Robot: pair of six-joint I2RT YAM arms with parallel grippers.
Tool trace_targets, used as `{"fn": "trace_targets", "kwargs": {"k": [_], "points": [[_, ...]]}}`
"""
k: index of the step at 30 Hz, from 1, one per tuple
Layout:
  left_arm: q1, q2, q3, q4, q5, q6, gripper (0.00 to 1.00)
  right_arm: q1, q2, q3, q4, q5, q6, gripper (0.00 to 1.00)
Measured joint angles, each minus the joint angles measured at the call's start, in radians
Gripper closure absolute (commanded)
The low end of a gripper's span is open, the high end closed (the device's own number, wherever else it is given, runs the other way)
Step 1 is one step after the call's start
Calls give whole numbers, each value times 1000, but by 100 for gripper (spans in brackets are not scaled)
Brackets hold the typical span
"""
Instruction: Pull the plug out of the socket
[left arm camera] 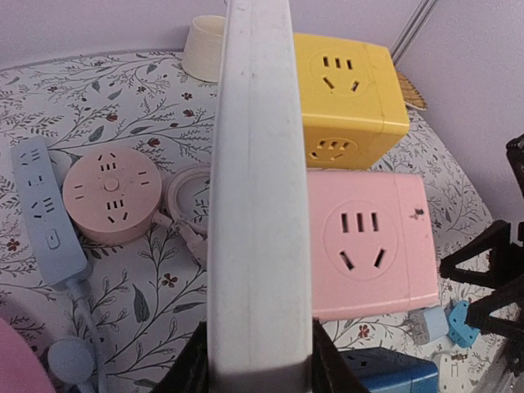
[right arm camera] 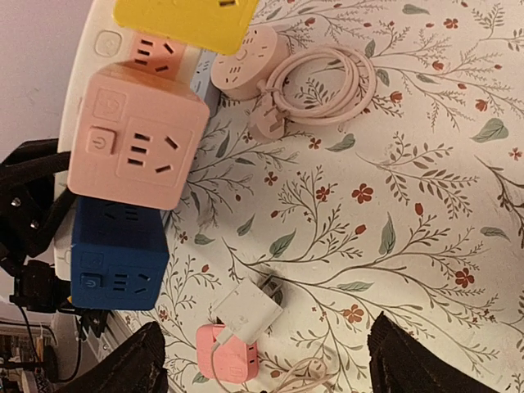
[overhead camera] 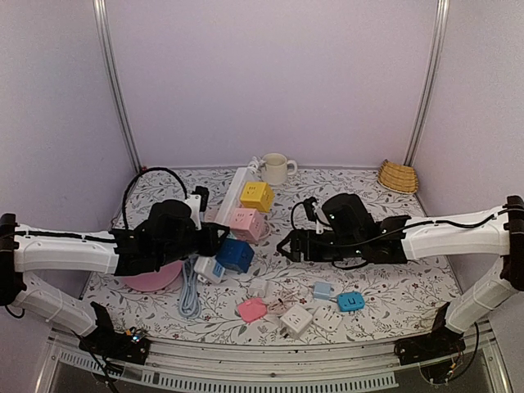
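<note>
Your left pincer [left arm camera: 258, 368] clamps the power strip [left arm camera: 254, 164], your right pincer [right arm camera: 270, 360] gapes empty over a loose white plug [right arm camera: 246, 309], and three coloured cubes [left arm camera: 368, 246] look left to pull.

Three cube sockets [overhead camera: 246, 223], one round socket [left arm camera: 110, 196], one white strip [overhead camera: 233, 184], one mug [overhead camera: 276, 169], one basket [overhead camera: 398, 176]

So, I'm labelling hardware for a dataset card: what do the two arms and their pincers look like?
The left arm and right arm have white shells, black joints and black wrists, with black cables looping alongside. Left pincer and right pincer are black, two-fingered.
</note>
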Motion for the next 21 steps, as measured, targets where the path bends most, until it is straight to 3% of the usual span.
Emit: {"fn": "trace_targets", "kwargs": {"k": [8,21], "points": [[-3,0,0,16,69,1,100,-13,-127,-2,23,19,16,0],[-92,47,0,115,159,58,100,-164,-162,-64,228,-61,113,1]]}}
